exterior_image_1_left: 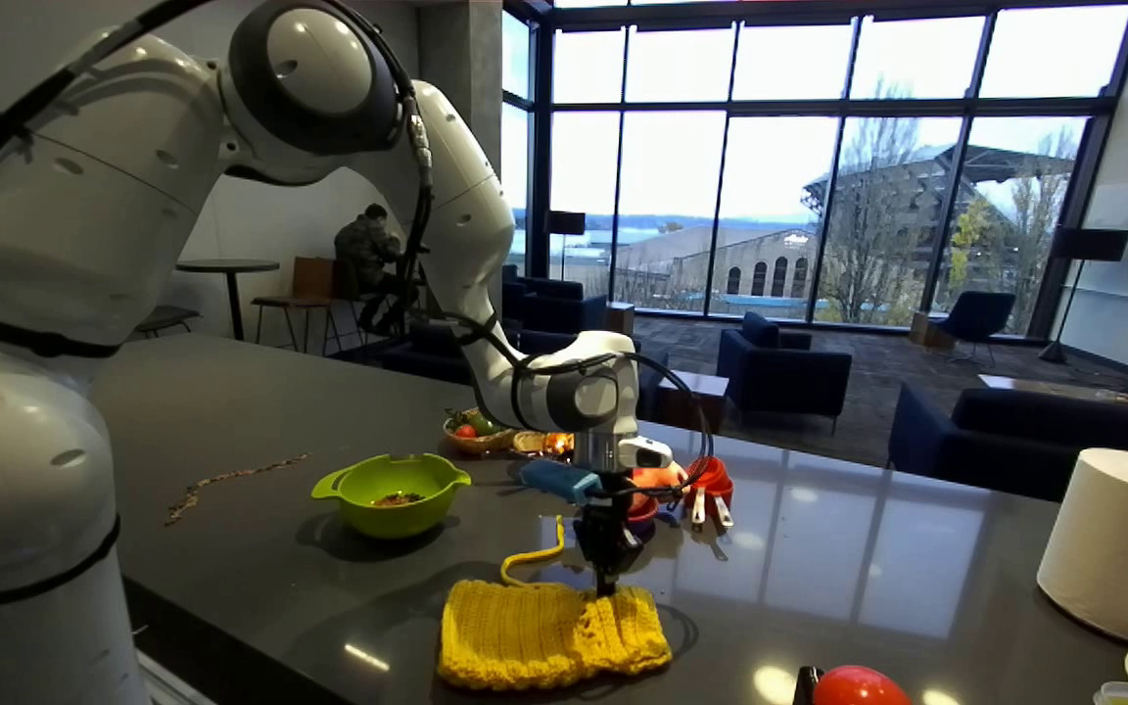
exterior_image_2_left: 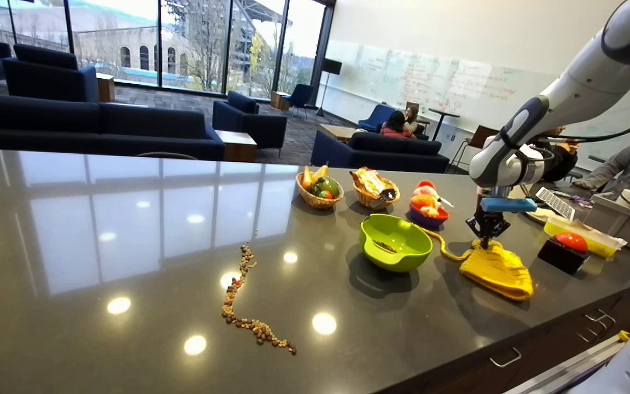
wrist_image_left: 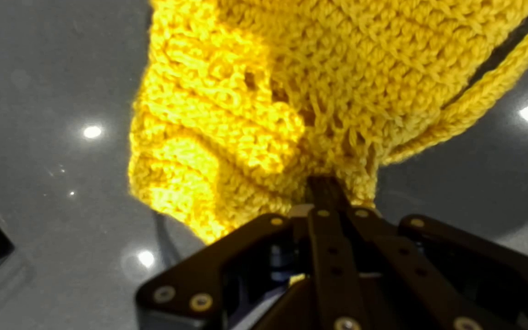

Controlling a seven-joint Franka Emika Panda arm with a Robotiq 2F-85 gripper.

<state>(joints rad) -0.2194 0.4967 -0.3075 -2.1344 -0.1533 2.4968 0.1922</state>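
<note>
End effector, tips together, touched the yellow knit piece below; open worktop separated it from the black box, the worktop edge lying beyond the knit.

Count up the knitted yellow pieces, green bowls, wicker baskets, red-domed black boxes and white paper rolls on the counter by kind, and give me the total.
Yellow knitted pieces: 1
Green bowls: 1
Wicker baskets: 2
Red-domed black boxes: 1
White paper rolls: 1
Total: 6
</note>
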